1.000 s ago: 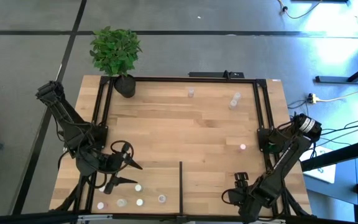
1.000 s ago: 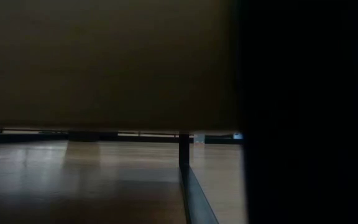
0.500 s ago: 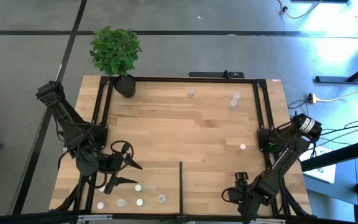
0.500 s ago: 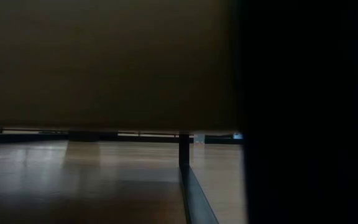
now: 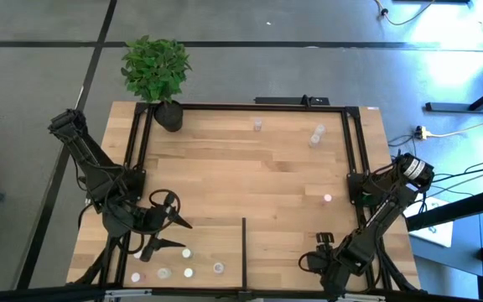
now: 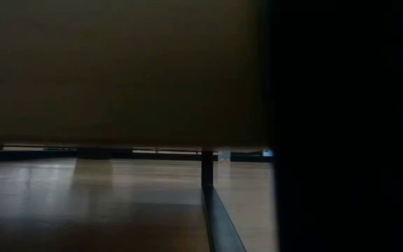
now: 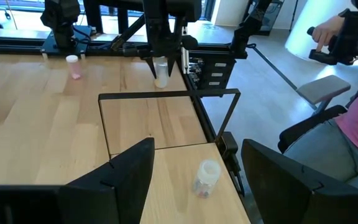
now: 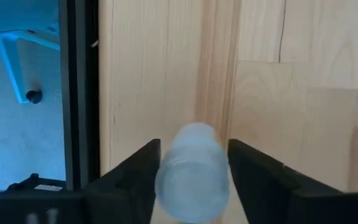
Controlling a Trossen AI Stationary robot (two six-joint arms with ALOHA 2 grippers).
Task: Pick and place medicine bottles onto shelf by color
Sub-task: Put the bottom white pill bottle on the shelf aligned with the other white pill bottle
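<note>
My right gripper points down near the shelf's front right corner, shut on a whitish medicine bottle. The left wrist view shows this bottle upright on the wood. My left gripper hovers open at the front left. A clear bottle with pinkish contents stands on the wood just beyond its fingers. Several bottles stand in the front left section. Four more stand apart: one at the far middle, two at the far right and a pink one. My right gripper pinches the bottle's round sides between its two fingers, one on each side. The fingers come from above, pointing steeply down. The bottle stands upright with its bottom on the wood.
A potted plant stands at the far left corner. A short black divider bar splits the front of the shelf. Black rails edge it. A seated person shows beyond the table. The low view is mostly blocked by something dark.
My right gripper has sunk a little toward the wood at the front right. Nothing else has visibly moved.
</note>
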